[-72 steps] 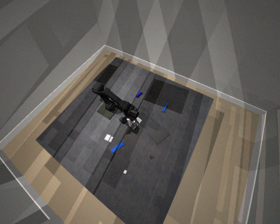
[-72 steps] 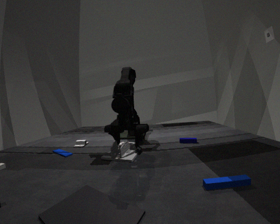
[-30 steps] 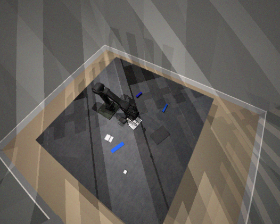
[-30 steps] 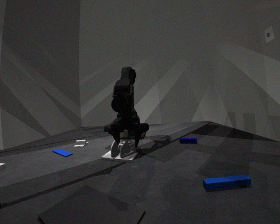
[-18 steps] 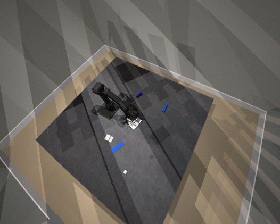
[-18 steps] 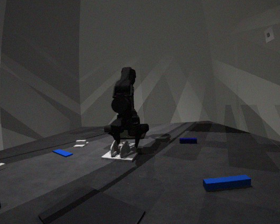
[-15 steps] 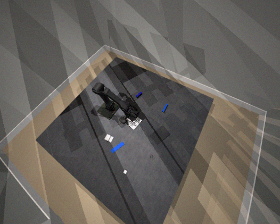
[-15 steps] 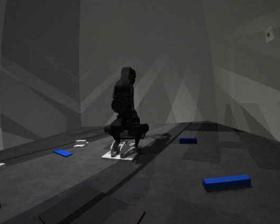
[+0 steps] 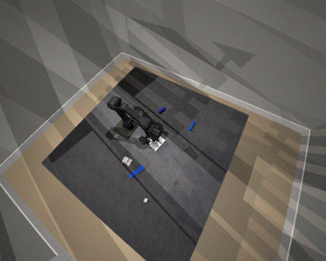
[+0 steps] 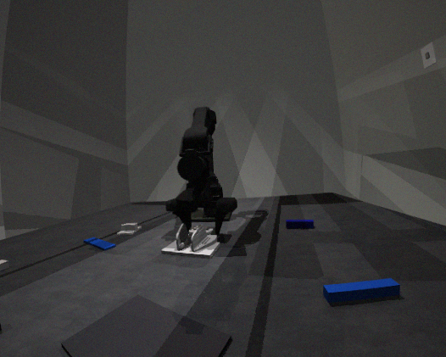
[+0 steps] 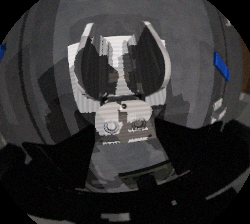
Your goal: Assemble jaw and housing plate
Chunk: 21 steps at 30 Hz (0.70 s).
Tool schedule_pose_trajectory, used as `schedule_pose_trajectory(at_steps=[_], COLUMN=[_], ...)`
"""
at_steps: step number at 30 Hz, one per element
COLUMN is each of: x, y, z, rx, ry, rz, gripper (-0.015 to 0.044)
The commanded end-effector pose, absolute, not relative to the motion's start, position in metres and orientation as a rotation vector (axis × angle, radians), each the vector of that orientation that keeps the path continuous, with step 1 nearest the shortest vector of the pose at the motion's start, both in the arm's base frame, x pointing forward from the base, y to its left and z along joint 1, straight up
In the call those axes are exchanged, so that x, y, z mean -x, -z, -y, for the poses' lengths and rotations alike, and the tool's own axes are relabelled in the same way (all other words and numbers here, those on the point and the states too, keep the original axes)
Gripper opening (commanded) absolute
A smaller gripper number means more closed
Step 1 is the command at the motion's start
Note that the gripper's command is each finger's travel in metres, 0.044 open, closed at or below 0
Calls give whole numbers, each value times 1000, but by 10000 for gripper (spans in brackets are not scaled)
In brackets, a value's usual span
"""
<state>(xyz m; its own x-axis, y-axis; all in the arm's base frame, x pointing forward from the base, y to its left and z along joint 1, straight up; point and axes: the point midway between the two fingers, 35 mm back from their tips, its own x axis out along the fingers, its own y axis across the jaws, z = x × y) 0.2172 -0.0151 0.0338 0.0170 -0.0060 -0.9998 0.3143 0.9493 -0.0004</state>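
The white base plate (image 9: 162,141) (image 10: 214,243) (image 11: 87,105) lies flat in front of the arm. Two pale jaws stand over it side by side: one (image 10: 181,237) (image 11: 92,70) on the left, the other (image 10: 198,239) (image 11: 156,67) on the right, with a gap between them. The pale housing plate (image 11: 124,134) is behind them, over their rear ends; two round ring-like marks show on it. Gripper (image 9: 152,141) (image 10: 203,235) (image 11: 126,131) is shut on the housing plate, one dark finger at each side. The gear teeth and pins are hidden; whether the plate sits level I cannot tell.
Blue bars (image 9: 136,172) (image 10: 361,291) and a darker blue block (image 9: 162,110) (image 10: 299,224) lie farther off on both sides. White pieces (image 9: 127,160) (image 10: 130,228) and a small white block (image 9: 145,200) (image 10: 0,265) lie on one side. A dark flat panel (image 10: 146,327) lies in front.
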Motion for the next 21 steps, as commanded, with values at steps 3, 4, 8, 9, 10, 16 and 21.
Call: schedule_pose_trajectory(at_steps=[3,4,8,9,10,16,21], x=[-217,-217,-217,-217,-217,-217,-218], y=[-34,-34,-34,-34,-34,-34,-38], z=[15,15,15,15,15,15,15], rx=[-248,-248,-248,-248,-248,-248,-248], ry=[253,253,253,253,253,253,253], rz=[-1538,-1538,-1538,-1538,-1538,-1538,-1538], gripper=[377,403,440,440,440,440,440])
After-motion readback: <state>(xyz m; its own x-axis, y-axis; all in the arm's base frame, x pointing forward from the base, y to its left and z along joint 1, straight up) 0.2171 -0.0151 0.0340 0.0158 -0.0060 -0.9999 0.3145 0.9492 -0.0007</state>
